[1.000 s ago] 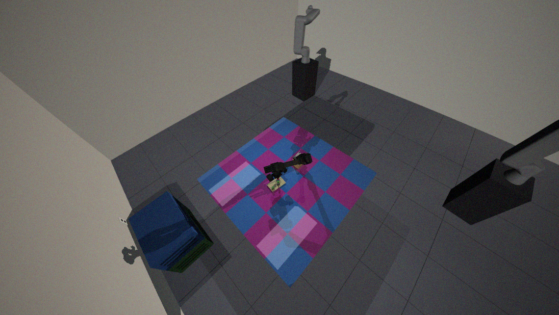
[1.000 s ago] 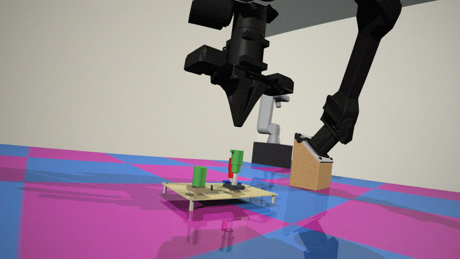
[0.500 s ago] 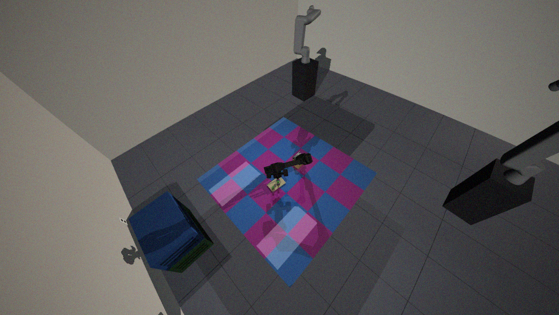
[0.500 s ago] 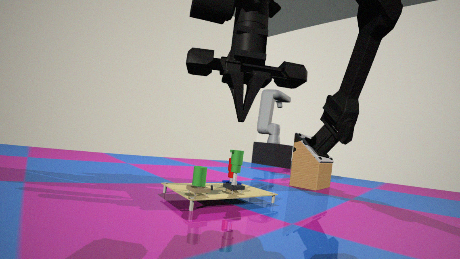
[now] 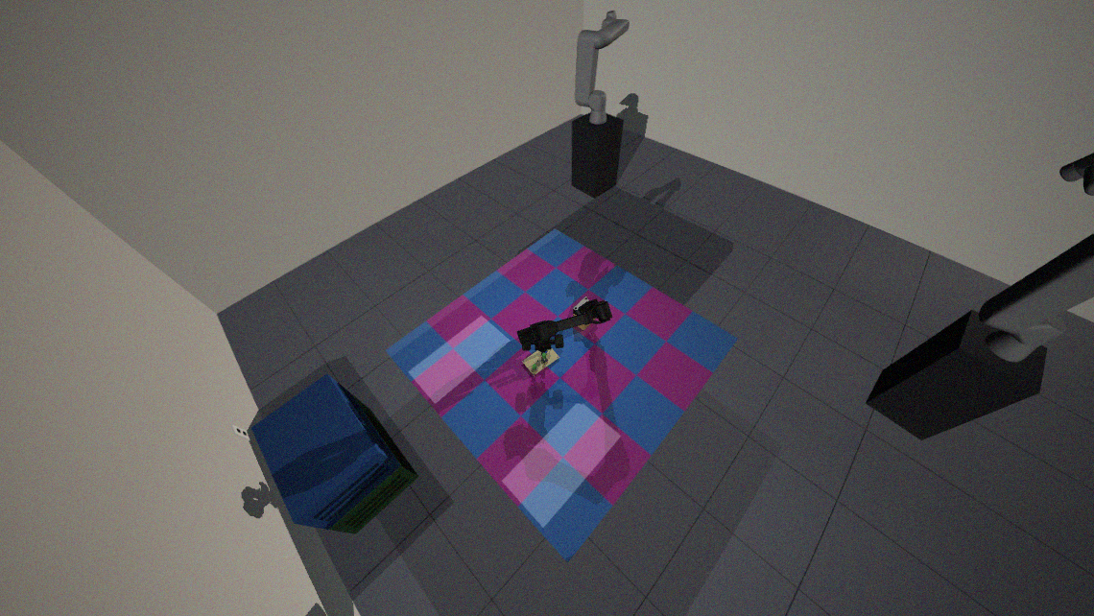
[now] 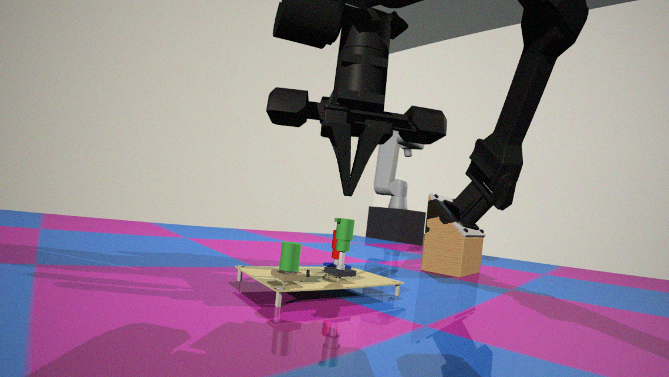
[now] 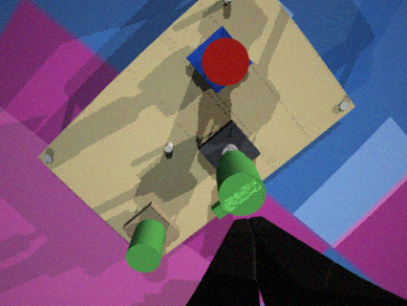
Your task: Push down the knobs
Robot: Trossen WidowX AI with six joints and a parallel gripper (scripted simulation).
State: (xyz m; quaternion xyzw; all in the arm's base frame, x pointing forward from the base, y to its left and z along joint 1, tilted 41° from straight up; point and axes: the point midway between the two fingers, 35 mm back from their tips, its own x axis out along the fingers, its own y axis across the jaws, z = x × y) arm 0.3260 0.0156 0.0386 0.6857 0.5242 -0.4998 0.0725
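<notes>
Hovered near six o'clock of the tall green knob [image 5: 544, 355] [image 6: 344, 231] [image 7: 240, 193] in wrist view, gripper [image 5: 543, 349] [image 6: 347, 194] [image 7: 248, 230] fingers pressed together, empty; risked loosening the dark potentiometer [image 6: 333, 271] [image 7: 214, 147] through off-centre pushing.

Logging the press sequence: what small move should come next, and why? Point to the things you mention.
Probably lower the gripper [image 6: 347, 194] [image 7: 248, 230] onto the pointer knob [image 6: 344, 234] [image 7: 241, 191], lining up over its middle first. The gripper is shut and above that knob, clear of it, while bare shaft [image 6: 341, 260] shows between the knob and the black potentiometer [image 6: 340, 271] [image 7: 228, 143].
</notes>
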